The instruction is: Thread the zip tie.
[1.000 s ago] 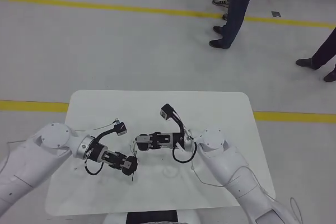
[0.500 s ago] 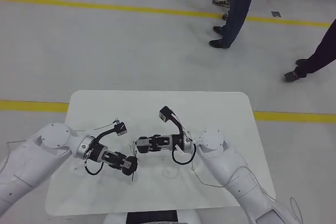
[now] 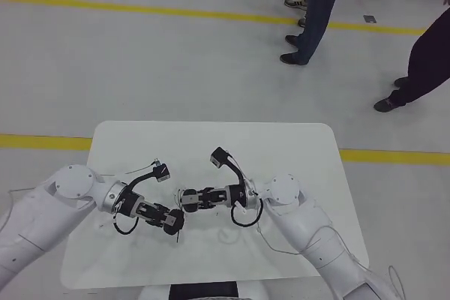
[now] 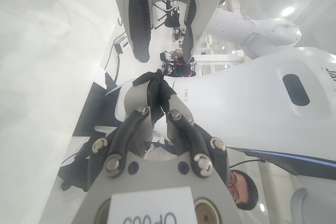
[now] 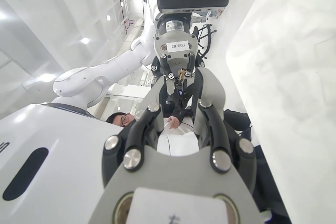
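Left hand (image 4: 156, 83) pinches thin black zip tie (image 3: 178, 232) | right hand (image 4: 164, 54) wide, facing it

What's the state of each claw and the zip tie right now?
left claw: shut on zip tie.
right claw: open, empty, tips facing the left claw, apart from it.
zip tie: pinched in the left claw, tail sticking out free; too thin to tell whether it is threaded.
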